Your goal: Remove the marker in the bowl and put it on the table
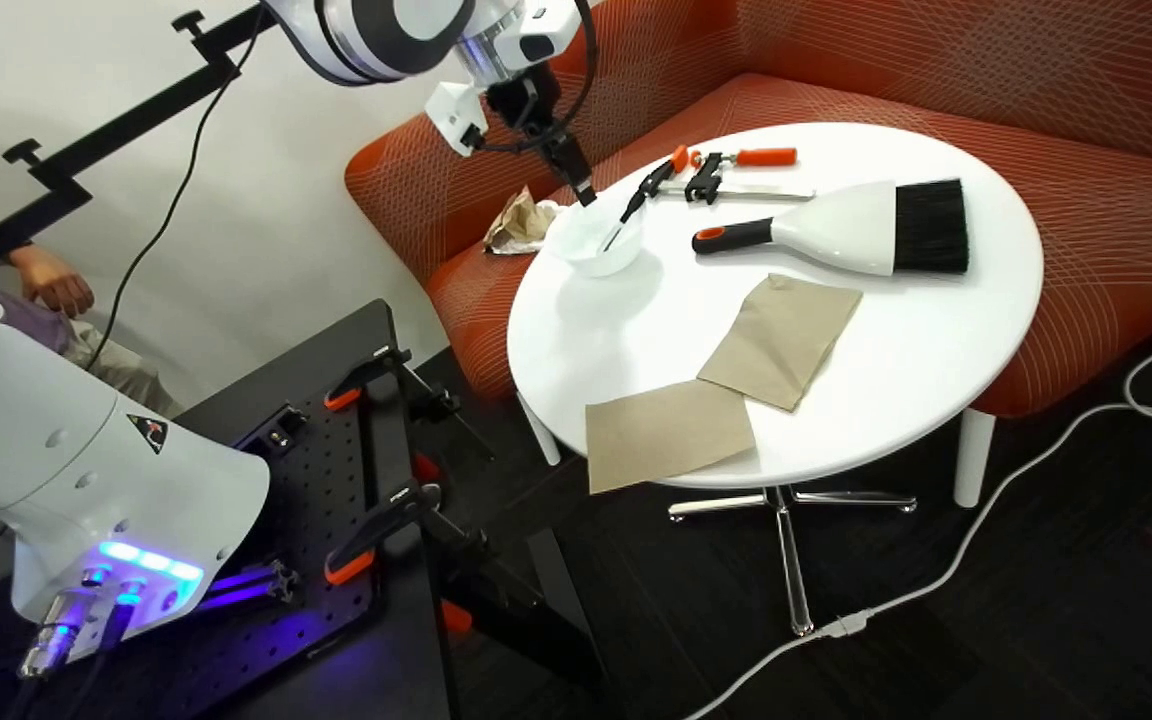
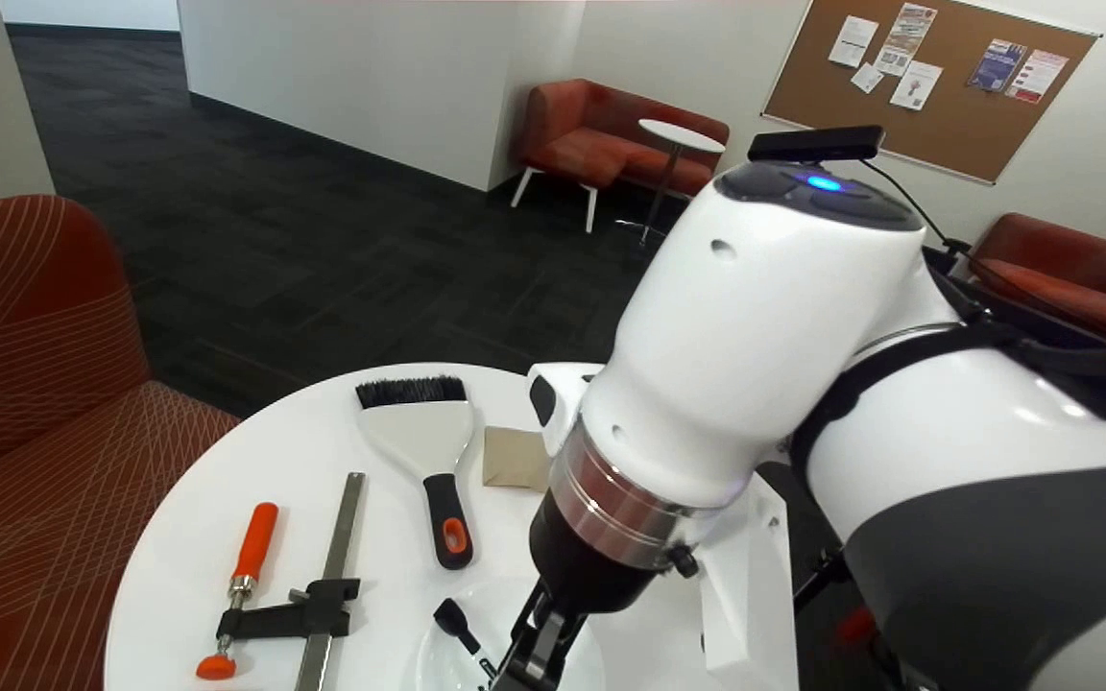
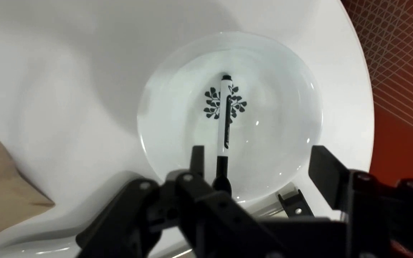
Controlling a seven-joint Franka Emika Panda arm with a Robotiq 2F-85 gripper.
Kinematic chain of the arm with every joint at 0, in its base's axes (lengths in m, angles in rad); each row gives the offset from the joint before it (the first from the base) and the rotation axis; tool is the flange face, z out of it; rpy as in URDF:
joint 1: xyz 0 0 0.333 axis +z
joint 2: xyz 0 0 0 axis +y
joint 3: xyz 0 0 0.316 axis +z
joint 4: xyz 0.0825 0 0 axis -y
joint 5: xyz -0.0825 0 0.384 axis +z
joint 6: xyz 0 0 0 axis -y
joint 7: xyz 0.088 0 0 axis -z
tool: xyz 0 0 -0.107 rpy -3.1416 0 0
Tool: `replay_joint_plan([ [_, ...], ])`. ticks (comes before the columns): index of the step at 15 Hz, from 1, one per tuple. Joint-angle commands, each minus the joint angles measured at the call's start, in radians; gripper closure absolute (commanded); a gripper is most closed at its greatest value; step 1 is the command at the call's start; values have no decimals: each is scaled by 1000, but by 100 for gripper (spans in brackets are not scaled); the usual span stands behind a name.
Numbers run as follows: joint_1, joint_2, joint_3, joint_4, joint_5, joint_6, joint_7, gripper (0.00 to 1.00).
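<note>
Hovering wide over a slanting marker [image 3: 224, 134]

Holding the claw [image 3: 258, 166] over the bowl [image 3: 281, 107], spread wide and gripping nothing. Probably parting the fingers [image 3: 196, 159] so far for passing either side of the marker without a knock. In the wrist view, framing its upper part between them, nearer to one than to the other; perhaps calling for a slight sideways correction before any squeeze.

Leaning inside the bowl, with its low end just past the leaf print [image 3: 212, 104] and its high end at the rim, most likely for want of room to lie flat. Thereby offering a raised end, seemingly the easiest hold. Not telling clearly, from these angles, about contact with the rim. Finding the bowl standing near the edge of the bench [image 1: 886, 370], just beside a bar clamp [image 2: 289, 619], with a brush [image 1: 831, 235] farther off; likely needing a fairly upright lift for missing the clamp.

Looking slim and straight: showing a white barrel with a black label strip, a black plug at the low end, a black cap swelling to a rounded tip at the high end.
</note>
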Motion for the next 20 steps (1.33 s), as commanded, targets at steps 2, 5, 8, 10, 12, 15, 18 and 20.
replay_joint_plan([
  [2, 41, 68, -38, 73, 39, -2, -18, 42],
  [5, 46, 94, -51, 99, 50, -2, -18, 38],
  [8, 46, 118, -58, 122, 63, -5, -18, 40],
  [10, 50, 133, -66, 135, 68, -6, -16, 45],
  [12, 55, 147, -74, 145, 69, -8, -15, 49],
  [15, 59, 169, -80, 158, 69, -12, -16, 49],
  [18, 62, 191, -86, 170, 69, -15, -15, 48],
  [20, 70, 207, -96, 180, 68, -16, -11, 48],
])
